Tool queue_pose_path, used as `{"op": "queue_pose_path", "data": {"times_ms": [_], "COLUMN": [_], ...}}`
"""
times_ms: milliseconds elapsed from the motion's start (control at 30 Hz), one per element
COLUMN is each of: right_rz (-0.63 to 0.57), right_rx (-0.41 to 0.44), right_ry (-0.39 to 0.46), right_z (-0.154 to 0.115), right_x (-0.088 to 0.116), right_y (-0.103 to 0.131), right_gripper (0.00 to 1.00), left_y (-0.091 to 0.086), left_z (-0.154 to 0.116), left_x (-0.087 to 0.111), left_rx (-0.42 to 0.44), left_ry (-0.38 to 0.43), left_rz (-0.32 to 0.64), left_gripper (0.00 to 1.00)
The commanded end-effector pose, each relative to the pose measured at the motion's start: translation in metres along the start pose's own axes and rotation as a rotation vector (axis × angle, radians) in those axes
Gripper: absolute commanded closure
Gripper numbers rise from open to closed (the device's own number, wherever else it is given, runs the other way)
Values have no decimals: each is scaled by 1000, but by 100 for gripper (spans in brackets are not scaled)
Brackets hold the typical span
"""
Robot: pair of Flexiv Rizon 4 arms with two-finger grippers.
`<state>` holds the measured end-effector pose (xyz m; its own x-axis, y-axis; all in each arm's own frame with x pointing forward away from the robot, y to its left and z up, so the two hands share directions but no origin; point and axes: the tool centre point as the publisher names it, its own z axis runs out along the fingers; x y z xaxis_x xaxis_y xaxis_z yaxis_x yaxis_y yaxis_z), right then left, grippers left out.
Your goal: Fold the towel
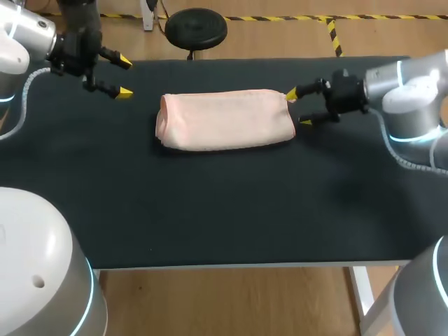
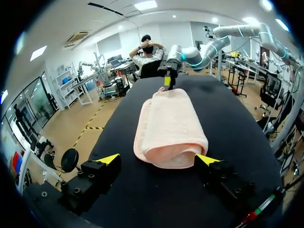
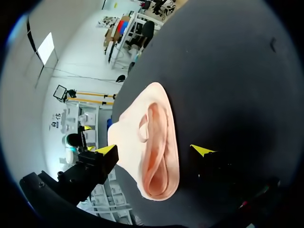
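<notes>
A dark surface [image 1: 210, 217] stretches away from the robot, its near half bare cloth. Farther back, about midway across, lies a pale pink towel [image 1: 225, 119], already folded into a thick, long bundle that runs left to right, with a rounded fold at its left end and layered edges showing at its right end. Just beside that right end, the right arm comes in low from the right, and its right tool [image 1: 298, 109] has its yellow-tipped fingers spread apart, one by the towel's far corner and one by its near corner; in the right wrist view the towel's end sits between the spread fingers, and whether they touch it cannot be told. Farther back, toward the far left corner, the left tool [image 1: 124, 78] hangs with fingers spread too, holding nothing, apart from the towel's left end and pointing toward it.
</notes>
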<state>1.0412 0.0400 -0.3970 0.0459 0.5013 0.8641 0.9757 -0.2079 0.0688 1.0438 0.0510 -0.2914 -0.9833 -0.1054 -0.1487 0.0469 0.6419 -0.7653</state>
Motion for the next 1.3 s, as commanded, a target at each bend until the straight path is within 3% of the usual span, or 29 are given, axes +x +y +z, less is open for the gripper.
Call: {"op": "queue_pose_path", "data": {"times_ms": [33, 200, 467, 1300], "right_rz": [-13, -42, -57, -67], "right_rx": [55, 127, 176, 232], "right_ry": [-26, -44, -46, -23], "right_z": [5, 9, 14, 33], "right_x": [0, 0, -1, 7], "right_y": [11, 17, 20, 8], "right_gripper": [0, 0, 0, 0], "left_y": [1, 1, 1, 1], "left_z": [0, 0, 0, 0], "left_x": [1, 1, 1, 1], "left_rx": [3, 3, 3, 3], "left_ry": [-2, -2, -2, -2], "left_rz": [3, 3, 3, 3], "left_gripper": [0, 0, 0, 0]}}
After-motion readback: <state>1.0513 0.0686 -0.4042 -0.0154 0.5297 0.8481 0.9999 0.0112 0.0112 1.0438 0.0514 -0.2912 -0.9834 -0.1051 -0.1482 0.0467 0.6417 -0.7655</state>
